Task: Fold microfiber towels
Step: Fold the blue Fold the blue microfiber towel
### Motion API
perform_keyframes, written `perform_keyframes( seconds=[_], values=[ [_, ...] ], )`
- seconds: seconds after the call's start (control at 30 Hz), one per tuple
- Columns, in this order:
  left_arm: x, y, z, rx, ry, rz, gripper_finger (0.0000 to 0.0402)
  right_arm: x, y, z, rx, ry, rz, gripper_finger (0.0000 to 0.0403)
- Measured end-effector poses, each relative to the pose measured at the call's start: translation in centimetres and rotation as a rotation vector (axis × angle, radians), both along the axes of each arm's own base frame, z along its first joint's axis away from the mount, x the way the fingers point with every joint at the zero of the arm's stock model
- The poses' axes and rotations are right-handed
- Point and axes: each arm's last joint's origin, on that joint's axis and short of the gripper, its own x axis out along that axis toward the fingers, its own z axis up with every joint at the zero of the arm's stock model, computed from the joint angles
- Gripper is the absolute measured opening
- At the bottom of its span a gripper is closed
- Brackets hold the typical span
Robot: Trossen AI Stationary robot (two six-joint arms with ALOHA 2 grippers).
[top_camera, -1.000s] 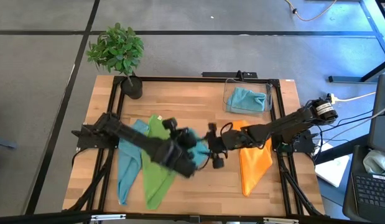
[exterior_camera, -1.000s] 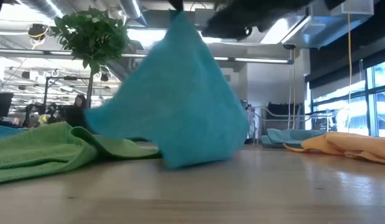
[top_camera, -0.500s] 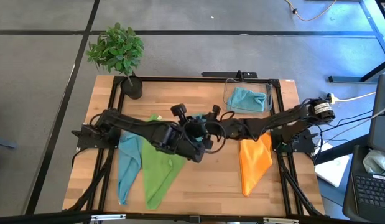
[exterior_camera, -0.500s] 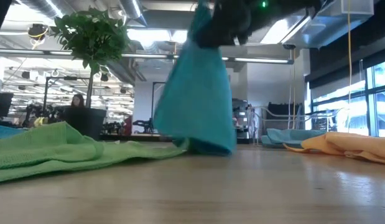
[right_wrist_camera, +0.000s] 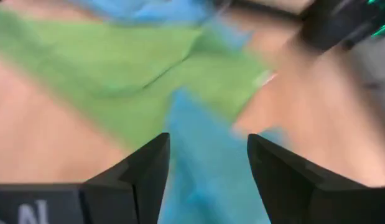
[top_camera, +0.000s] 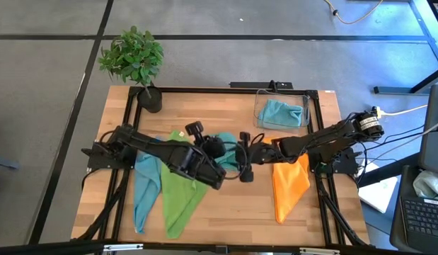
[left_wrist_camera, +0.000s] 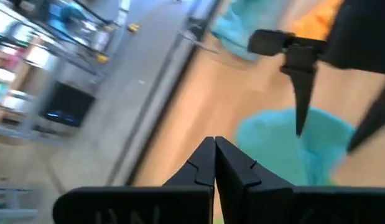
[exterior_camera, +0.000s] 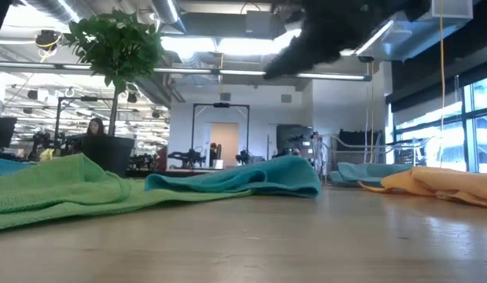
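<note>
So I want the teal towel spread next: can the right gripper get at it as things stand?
Probably yes. The right gripper hangs open right beside the teal towel, which lies loose on the table; only the shut left gripper crowds it.

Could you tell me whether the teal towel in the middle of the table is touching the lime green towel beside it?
Touching. In the low view the teal towel lies flat with its near edge resting on the lime green towel, no gap between them.

Half-hidden cloth, blurred arms
From above, both arms cover much of the teal towel [top_camera: 226, 145]; at table height the arm [exterior_camera: 337, 31] overhead is a dark blur cut off by the frame's top edge.
</note>
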Motion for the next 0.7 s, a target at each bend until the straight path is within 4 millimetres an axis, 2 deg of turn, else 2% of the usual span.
perform_keyframes(
  seconds=[0.17,0.3,0.47,0.6,0.7],
  values=[
    [-0.2,-1.3,-3.4,-0.063,0.161,-0.046,0.0001,-1.3,0.5,-2.7,0.146,0.188,0.066,0.0218],
    [-0.6,-1.6,-7.8,-0.090,0.378,-0.084,0.0011,-2.4,1.1,-4.9,0.153,0.175,0.076,0.0218],
    [-2.0,-1.0,-13.1,-0.049,0.575,-0.066,0.0043,-3.1,1.2,-6.2,0.164,0.101,0.081,0.0218],
    [-1.9,-0.8,-15.9,-0.128,0.569,-0.127,0.0084,-3.2,0.9,-6.5,0.166,0.084,0.075,0.0218],
    [-1.6,-0.9,-17.0,-0.180,0.507,-0.228,0.0112,-3.2,0.8,-6.5,0.165,0.083,0.070,0.0218]
  ],
)
